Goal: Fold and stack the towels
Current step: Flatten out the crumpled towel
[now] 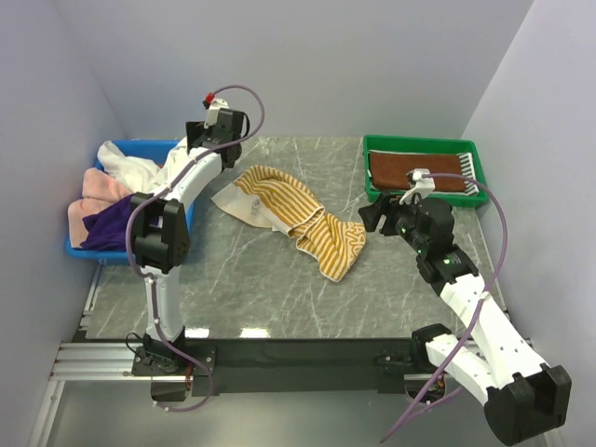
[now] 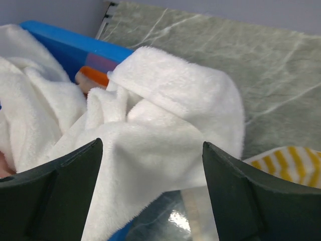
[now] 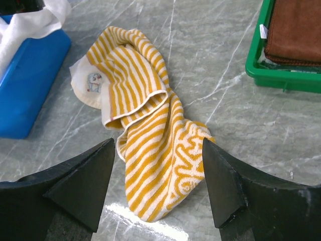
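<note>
The blue bin (image 1: pixel 140 145) of unfolded towels (image 1: pixel 101 191) is kept left of the yellow-striped towel (image 1: pixel 298 219), the green tray (image 1: pixel 419 141) for folded ones right of it; the left gripper (image 2: pixel 151 145) is held open over a white towel (image 2: pixel 165 115), the right gripper (image 3: pixel 158 143) open above the striped one.

The left arm (image 1: pixel 193 177) and right arm (image 1: pixel 484 315) wear white shells over black joint housings. A purple cable (image 1: pixel 253 104) loops along each. The pincer fingers (image 3: pixel 83 186) are dark matte wedges.

Robot lab cell; plain grey walls (image 1: pixel 326 65) round marble-look table (image 1: pixel 270 279); alu rail (image 1: pixel 93 358) at near edge.
</note>
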Available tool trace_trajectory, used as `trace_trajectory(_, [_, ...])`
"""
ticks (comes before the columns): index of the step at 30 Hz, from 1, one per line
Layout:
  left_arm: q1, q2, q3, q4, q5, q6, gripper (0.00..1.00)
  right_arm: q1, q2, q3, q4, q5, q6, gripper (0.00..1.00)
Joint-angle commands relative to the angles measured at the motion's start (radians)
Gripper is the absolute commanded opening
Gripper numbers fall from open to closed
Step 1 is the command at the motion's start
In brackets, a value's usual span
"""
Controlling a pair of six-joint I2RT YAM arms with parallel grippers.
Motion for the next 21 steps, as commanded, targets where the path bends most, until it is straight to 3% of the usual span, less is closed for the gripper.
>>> trace_trajectory(1, [0.03,0.012,0.045,-0.047,-0.054,-0.015,0.85,0.003,0.001,-0.004,0.018,-0.006,-0.021,0.77])
trace_trajectory(3, [0.043,0.011,0.03,-0.047,-0.037,-0.027,0.81,0.003,0.005,-0.006,0.02,-0.006,-0.02,0.77])
trace_trajectory(6, [0.069,0.012,0.027,-0.073,-0.031,-0.054,0.62,0.003,0.01,-0.006,0.02,-0.009,-0.018,0.77])
trace_trajectory(7, [0.073,0.008,0.024,-0.088,-0.029,-0.061,0.48,0.002,0.008,-0.004,0.02,-0.011,-0.018,0.77])
trace_trajectory(9, [0.081,-0.009,-0.001,-0.087,-0.026,-0.076,0.35,0.003,0.008,-0.004,0.02,-0.009,-0.017,0.77])
trace_trajectory(10, [0.087,-0.04,-0.016,-0.072,-0.021,-0.081,0.22,0.003,0.01,-0.003,0.019,-0.009,-0.015,0.76])
trace_trajectory(12, [0.099,-0.093,-0.065,-0.05,-0.009,-0.084,0.05,0.003,0.011,-0.003,0.018,-0.011,-0.015,0.76])
trace_trajectory(13, [0.107,-0.107,-0.079,-0.042,-0.014,-0.085,0.01,0.003,0.011,-0.003,0.02,-0.011,-0.014,0.76])
trace_trajectory(21, [0.253,-0.164,-0.185,-0.205,-0.055,-0.237,0.02,0.003,0.028,0.002,0.012,-0.034,-0.017,0.76])
